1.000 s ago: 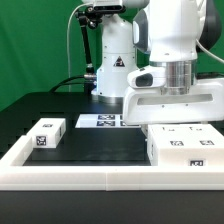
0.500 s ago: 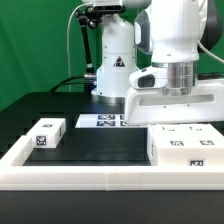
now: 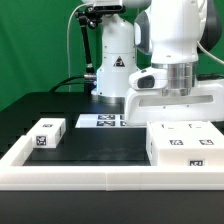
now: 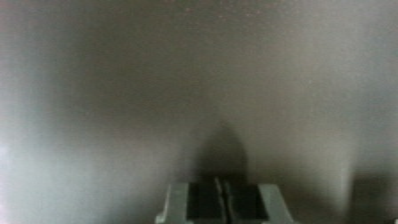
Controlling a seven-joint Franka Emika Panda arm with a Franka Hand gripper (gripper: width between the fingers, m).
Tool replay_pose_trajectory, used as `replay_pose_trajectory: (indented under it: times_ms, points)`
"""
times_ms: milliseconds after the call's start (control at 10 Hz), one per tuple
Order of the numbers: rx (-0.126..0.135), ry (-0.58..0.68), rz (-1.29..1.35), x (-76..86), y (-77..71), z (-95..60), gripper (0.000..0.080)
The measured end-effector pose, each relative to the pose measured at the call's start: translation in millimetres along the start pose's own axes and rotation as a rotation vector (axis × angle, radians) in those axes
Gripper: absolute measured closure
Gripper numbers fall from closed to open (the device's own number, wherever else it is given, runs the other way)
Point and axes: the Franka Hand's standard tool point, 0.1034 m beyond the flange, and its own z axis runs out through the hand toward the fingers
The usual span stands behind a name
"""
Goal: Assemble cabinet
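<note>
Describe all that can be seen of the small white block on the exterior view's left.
The small white block is a low box, plastic by its look, with a black-and-white square tag on its top and another on its front. It lies flat on the black table, against the low white rim, apart from the cabinet and the marker board. Only the table and the end of the rim touch it.

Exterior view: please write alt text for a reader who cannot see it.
At the exterior view's right, a white robot arm reaches down over the white cabinet; at its left, a small tagged block lies on the black table, the marker board farther back.
</note>
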Motion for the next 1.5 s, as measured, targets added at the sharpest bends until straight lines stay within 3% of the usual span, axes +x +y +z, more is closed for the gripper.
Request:
replay_pose_trajectory:
  times_ms: [400,900,1300,1500]
  points:
    - [-0.001,-0.003,-0.004,-0.1,0.3,-1.0,0.0797]
    - [-0.011,-0.047,-0.041,4.9,1.2,-37.9,0.0797]
    - [-0.010,-0.051,-0.041,1.8,1.1,-31.7,0.0797]
    - [-0.013,-0.065,-0.048,3.7,1.5,-40.7,0.0797]
